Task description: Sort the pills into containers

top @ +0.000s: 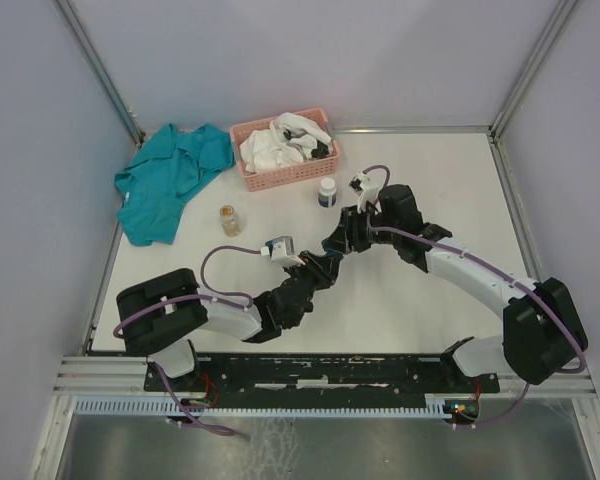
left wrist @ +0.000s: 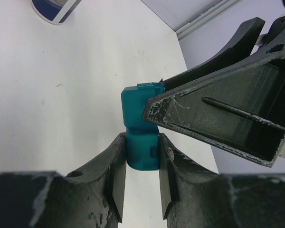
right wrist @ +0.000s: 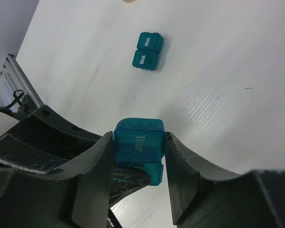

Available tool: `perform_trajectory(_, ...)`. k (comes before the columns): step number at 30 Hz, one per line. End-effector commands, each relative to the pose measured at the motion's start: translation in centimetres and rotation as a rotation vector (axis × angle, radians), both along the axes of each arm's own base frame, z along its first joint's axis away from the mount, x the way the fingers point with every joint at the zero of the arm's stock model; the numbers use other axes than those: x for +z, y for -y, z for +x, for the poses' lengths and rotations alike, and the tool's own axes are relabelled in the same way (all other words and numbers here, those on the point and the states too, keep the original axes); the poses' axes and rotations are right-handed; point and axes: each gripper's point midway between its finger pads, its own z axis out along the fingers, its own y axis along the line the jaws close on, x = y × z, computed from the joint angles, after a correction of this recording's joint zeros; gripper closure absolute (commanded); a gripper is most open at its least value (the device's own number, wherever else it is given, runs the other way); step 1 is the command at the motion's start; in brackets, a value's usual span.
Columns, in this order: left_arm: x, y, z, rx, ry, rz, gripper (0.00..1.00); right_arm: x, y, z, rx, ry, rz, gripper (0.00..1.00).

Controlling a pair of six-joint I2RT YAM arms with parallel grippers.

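**Overhead view.** At the upper left a teal shirt point(top: 170, 180) lies crumpled on the white table point(top: 440, 190). To its right stands a small jar point(top: 229, 220) with amber contents. At top centre is a pink basket point(top: 285, 177) holding white cloths point(top: 280, 145), and just below its right corner stands a white bottle point(top: 327, 192) with a dark label. The two arms reach in from the lower corners and meet at the centre of the frame. The boxes they grip are too small to make out from here.

**Left wrist view.** At bottom centre the left gripper point(left wrist: 141, 137) is closed to a narrow gap. Both fingers press against the sides of the lower teal box point(left wrist: 142, 154). Directly above it and touching it sits the Thur. box point(left wrist: 137, 107), partly covered by a finger of the right gripper entering from the right. Whether the two boxes are joined cannot be told.

**Right wrist view.** At bottom centre the right gripper point(right wrist: 138, 137) is closed to the width of the Thur. box and clamps it on both sides, with the printed label facing the camera. At upper centre the Mon. box point(right wrist: 150, 42) and the Wed. box point(right wrist: 145, 60) lie on the table, touching each other, lids shut, well apart from the held pair.
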Motion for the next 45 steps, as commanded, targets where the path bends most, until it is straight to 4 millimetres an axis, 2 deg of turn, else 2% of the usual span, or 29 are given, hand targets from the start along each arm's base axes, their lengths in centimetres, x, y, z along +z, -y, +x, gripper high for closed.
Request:
perform_trajectory(1, 1.0, -0.4, 0.5, 0.030, -0.006, -0.079, 0.97, 2.3, -0.4, 0.1, 0.013, -0.022, 0.144, 0.75)
perform_trajectory(6, 1.4, -0.9, 0.2, 0.007, 0.002, -0.114, 0.97, 2.3, -0.4, 0.2, 0.027, -0.074, 0.200, 0.71)
perform_trajectory(8, 1.7, -1.1, 0.2, -0.001, 0.012, -0.123, 0.97, 2.3, -0.4, 0.2, 0.030, -0.085, 0.211, 0.65)
perform_trajectory(11, 2.0, -1.4, -0.1, -0.009, 0.020, -0.124, 0.97, 2.4, 0.1, 0.5, 0.023, -0.076, 0.212, 0.49)
perform_trajectory(13, 2.2, -1.5, -0.2, -0.015, 0.022, -0.130, 0.97, 2.3, 0.5, 0.8, 0.011, -0.068, 0.196, 0.41)
perform_trajectory(18, 2.2, -1.6, -0.5, -0.029, 0.024, -0.133, 0.97, 2.2, 1.8, 1.7, -0.031, -0.040, 0.149, 0.30)
perform_trajectory(20, 2.1, -1.7, -0.5, -0.030, 0.024, -0.126, 0.97, 2.0, 2.4, 2.0, -0.051, -0.028, 0.123, 0.29)
perform_trajectory(22, 2.2, -1.7, -0.6, -0.032, 0.027, -0.127, 0.97, 1.9, 2.8, 2.3, -0.065, -0.011, 0.096, 0.33)
perform_trajectory(25, 2.5, -1.6, -0.7, -0.044, 0.033, -0.134, 0.97, 1.6, 3.3, 2.5, -0.077, 0.002, 0.061, 0.46)
perform_trajectory(30, 2.8, -1.4, -0.9, -0.063, 0.042, -0.141, 0.97, 1.4, 3.3, 2.5, -0.061, 0.010, 0.050, 0.49)
perform_trajectory(32, 3.0, -1.3, -1.0, -0.069, 0.044, -0.146, 0.97, 1.8, 2.8, 2.2, -0.027, 0.013, 0.087, 0.53)
perform_trajectory(38, 3.4, -0.9, -1.3, -0.101, 0.053, -0.167, 0.97, 3.4, 1.6, 1.3, 0.040, 0.026, 0.188, 0.76)
perform_trajectory(45, 3.7, -0.9, -1.6, -0.126, 0.052, -0.200, 0.97, 4.6, 1.3, 0.8, 0.078, 0.012, 0.268, 0.89)
